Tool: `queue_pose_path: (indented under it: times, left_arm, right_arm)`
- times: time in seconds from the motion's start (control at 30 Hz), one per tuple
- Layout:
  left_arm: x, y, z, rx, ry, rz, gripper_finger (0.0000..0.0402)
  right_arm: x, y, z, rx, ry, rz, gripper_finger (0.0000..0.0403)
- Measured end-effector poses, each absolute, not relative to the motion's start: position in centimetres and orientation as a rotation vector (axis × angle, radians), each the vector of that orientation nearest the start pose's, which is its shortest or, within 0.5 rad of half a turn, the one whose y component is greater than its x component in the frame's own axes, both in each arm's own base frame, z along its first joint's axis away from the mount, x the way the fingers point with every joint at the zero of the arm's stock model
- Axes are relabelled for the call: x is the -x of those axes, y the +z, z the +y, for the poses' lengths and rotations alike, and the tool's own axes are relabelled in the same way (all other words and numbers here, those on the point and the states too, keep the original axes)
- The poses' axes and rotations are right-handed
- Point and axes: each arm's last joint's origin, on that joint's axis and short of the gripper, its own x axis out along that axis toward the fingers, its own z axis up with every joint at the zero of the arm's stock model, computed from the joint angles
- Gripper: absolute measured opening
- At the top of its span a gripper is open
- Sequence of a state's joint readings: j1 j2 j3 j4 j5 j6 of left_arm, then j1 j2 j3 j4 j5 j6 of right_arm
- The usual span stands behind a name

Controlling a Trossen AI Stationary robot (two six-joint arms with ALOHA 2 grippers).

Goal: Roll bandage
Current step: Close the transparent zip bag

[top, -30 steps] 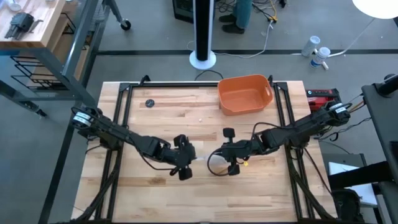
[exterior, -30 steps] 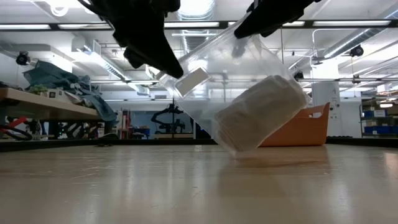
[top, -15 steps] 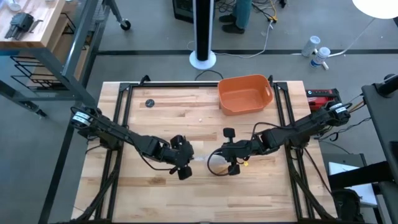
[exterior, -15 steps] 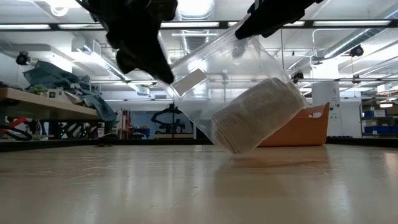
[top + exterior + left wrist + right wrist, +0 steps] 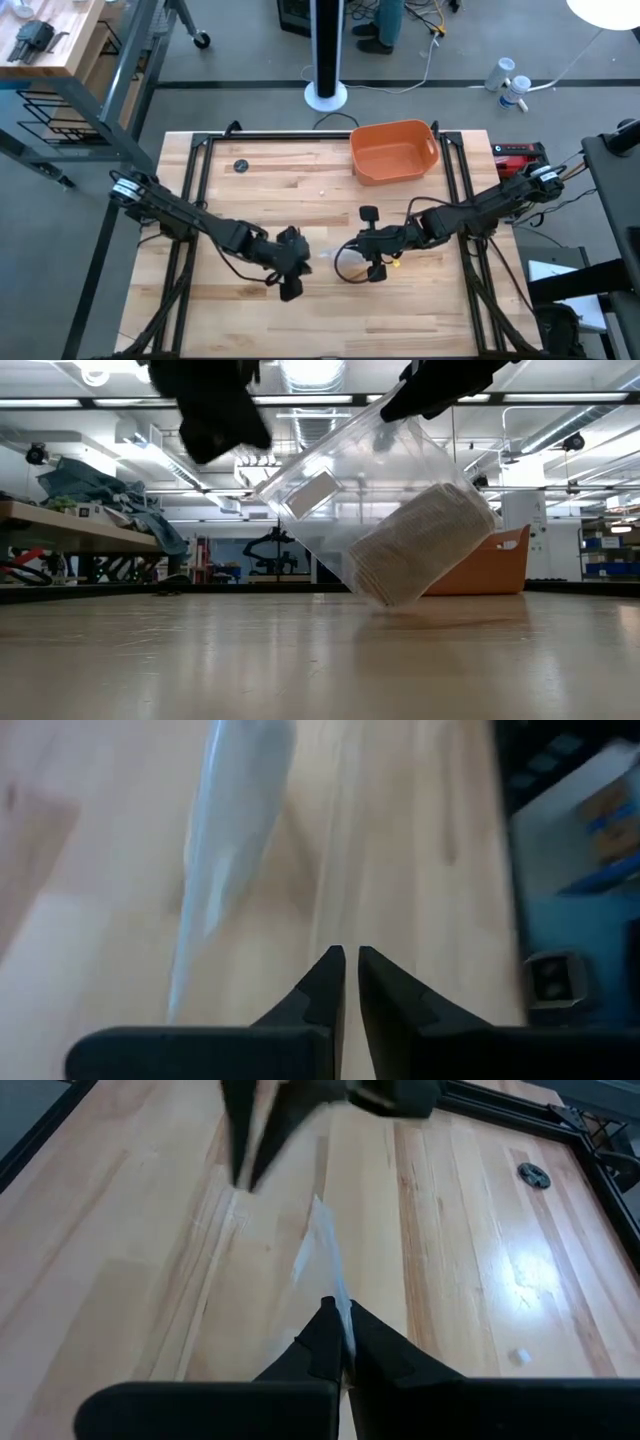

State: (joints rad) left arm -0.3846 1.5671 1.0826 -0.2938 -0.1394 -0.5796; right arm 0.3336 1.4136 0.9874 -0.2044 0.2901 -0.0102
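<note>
- Low view, closest to the lens: the bandage (image 5: 420, 542), a tight off-white roll, sits tilted inside a clear plastic wrapper (image 5: 345, 490) whose lower end hangs just above the wooden desk (image 5: 320, 660).
- Right claw (image 5: 341, 1342) is clenched on one edge of the wrapper, the thin plastic pinched between its dark fingertips near the middle of the desk.
- Left claw (image 5: 349, 960) hangs just beside the wrapper's other end, apart from it; a narrow slit shows between its fingertips and nothing sits between them, but whether it counts as released or clenched cannot be told.
- High view places both arms meeting at mid-desk, left claw (image 5: 290, 262) and right claw (image 5: 352, 245) facing each other, the wrapper barely visible between them.
- Farther back, an orange tub (image 5: 394, 150) stands near the desk's far edge, with a small dark disc (image 5: 241, 166) well apart toward the far left corner.
</note>
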Motion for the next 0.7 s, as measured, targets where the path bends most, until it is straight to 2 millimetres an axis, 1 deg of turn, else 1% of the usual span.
queue_pose_path:
  times: [0.1, 0.17, 0.23, 0.33, 0.37, 0.47, 0.57, 0.7]
  left_arm:
    - [-31.0, 25.8, -12.1, 0.324, -0.054, 0.686, 0.0021]
    - [-31.3, 27.1, -12.0, 0.262, -0.066, 0.579, 0.0022]
    - [-31.8, 28.4, -11.8, 0.165, -0.008, 0.459, 0.0025]
    - [-32.5, 29.7, -11.3, 0.056, 0.153, 0.323, 0.0031]
    - [-32.7, 29.8, -11.1, 0.027, 0.182, 0.314, 0.0034]
    - [-32.9, 29.1, -11.0, -0.020, 0.197, 0.351, 0.0049]
    - [-33.3, 28.2, -11.1, -0.019, 0.199, 0.382, 0.0071]
    - [-34.1, 26.6, -11.4, -0.032, 0.180, 0.428, 0.0104]
  right_arm:
    - [-29.0, 26.1, 9.2, 0.203, 0.046, 0.600, 0.0000]
    - [-29.0, 26.1, 9.2, 0.203, 0.046, 0.600, 0.0000]
    - [-29.0, 26.1, 9.2, 0.203, 0.046, 0.599, 0.0000]
    - [-29.0, 26.1, 9.2, 0.202, 0.046, 0.598, 0.0000]
    - [-29.0, 26.1, 9.2, 0.202, 0.046, 0.598, 0.0000]
    - [-29.0, 26.1, 9.2, 0.203, 0.046, 0.599, 0.0000]
    - [-29.0, 26.0, 9.2, 0.204, 0.046, 0.601, 0.0000]
    - [-29.0, 26.0, 9.2, 0.204, 0.046, 0.602, 0.0000]
